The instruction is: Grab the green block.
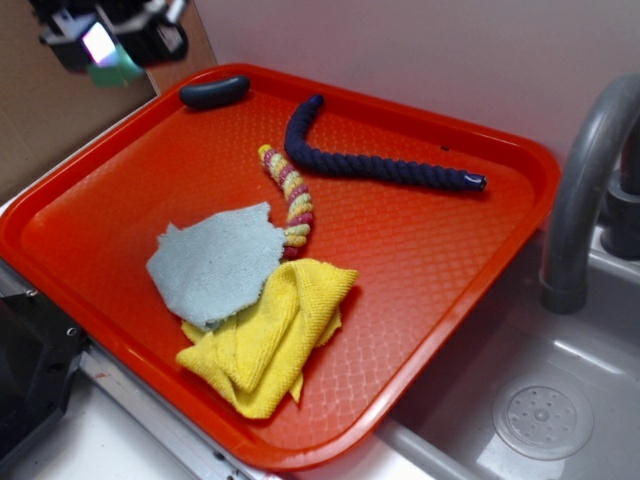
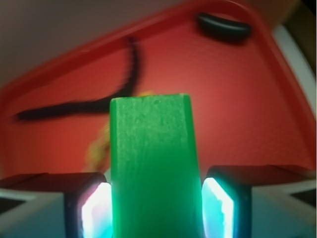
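Observation:
The green block fills the middle of the wrist view, standing upright between my two fingers, which press on its left and right sides. My gripper is shut on it and holds it high above the red tray. In the exterior view my gripper is at the top left, blurred, above the tray's far left corner, and a mint-green patch of the block shows at its tip.
On the red tray lie a pale blue-grey cloth on a yellow cloth, a yellow-pink rope, a dark blue rope and a black oblong piece. A grey faucet and sink stand to the right.

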Robot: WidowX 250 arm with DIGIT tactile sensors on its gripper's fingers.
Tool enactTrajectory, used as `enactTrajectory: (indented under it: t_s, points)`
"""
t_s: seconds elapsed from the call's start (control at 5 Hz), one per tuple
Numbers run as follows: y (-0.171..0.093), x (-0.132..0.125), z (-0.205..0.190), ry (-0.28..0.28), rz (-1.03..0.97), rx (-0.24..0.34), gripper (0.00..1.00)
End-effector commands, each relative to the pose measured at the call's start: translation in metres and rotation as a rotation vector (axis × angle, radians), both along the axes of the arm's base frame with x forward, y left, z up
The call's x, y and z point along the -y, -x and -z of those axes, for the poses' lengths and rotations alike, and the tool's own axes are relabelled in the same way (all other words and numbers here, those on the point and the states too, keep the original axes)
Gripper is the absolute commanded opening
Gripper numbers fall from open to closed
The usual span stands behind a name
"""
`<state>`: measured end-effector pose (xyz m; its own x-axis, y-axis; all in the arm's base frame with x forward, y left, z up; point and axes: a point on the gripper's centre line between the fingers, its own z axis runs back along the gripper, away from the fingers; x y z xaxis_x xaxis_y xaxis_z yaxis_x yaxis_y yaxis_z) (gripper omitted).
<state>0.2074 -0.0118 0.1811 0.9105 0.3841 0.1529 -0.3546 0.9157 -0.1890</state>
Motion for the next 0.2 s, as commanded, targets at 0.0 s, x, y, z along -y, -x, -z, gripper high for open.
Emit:
enactTrajectory:
  t_s: [0.0]
  points:
    - [0.0184,0.0156,-0.0432,0.103,0.103,0.082,0.00]
